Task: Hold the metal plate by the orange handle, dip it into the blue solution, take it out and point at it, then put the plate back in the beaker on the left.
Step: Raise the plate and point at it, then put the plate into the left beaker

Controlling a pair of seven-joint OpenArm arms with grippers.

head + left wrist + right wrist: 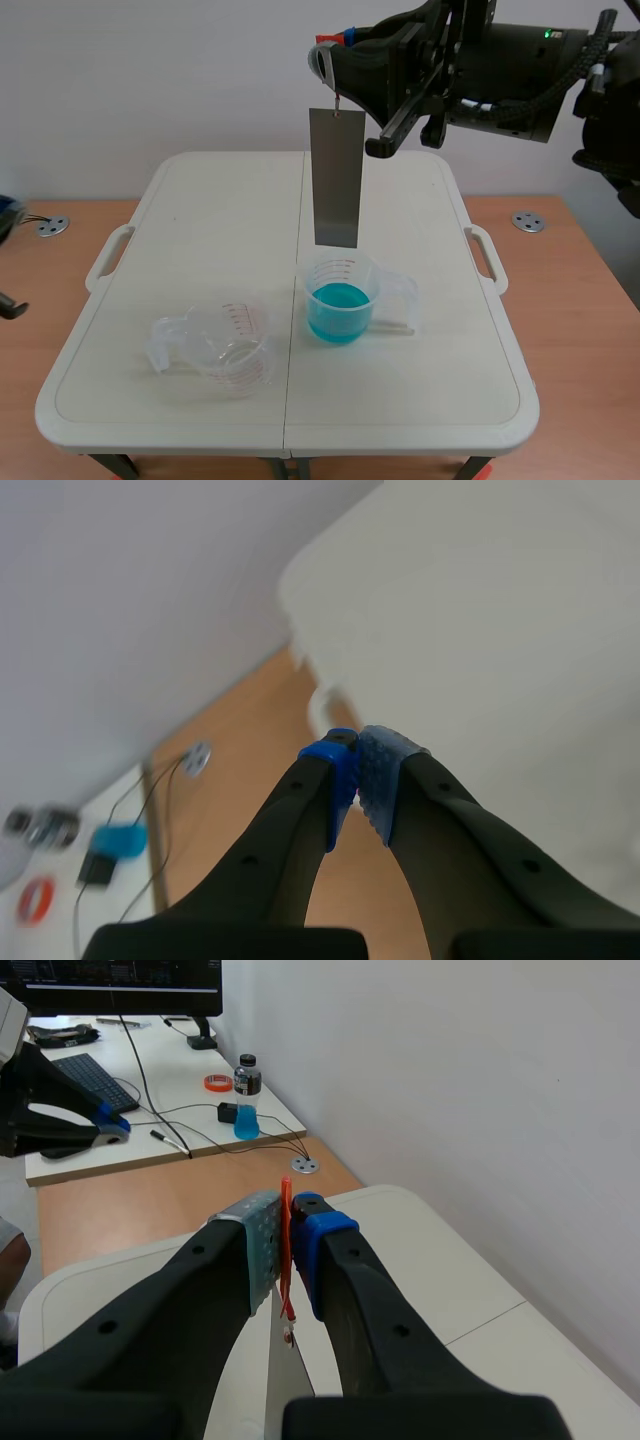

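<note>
Fingers (255,1250) on orange handle (286,1245), plate (336,178) — seemingly — above beaker (372,285)

Two beakers (225,348) (341,303) and one metal plate (336,180).

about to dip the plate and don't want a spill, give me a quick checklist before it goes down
1. Right gripper shut on the orange handle: ok.
2. Metal plate hangs vertical below the handle: ok.
3. Plate's lower edge over the mouth of the blue solution beaker: lined up in the scene view, but depth cannot tell.
4. Blue solution beaker upright, liquid inside: ok.
5. Left gripper shut on nothing, far from the plate's path: ok.
6. Empty beaker stands apart from the blue one: ok.
</note>
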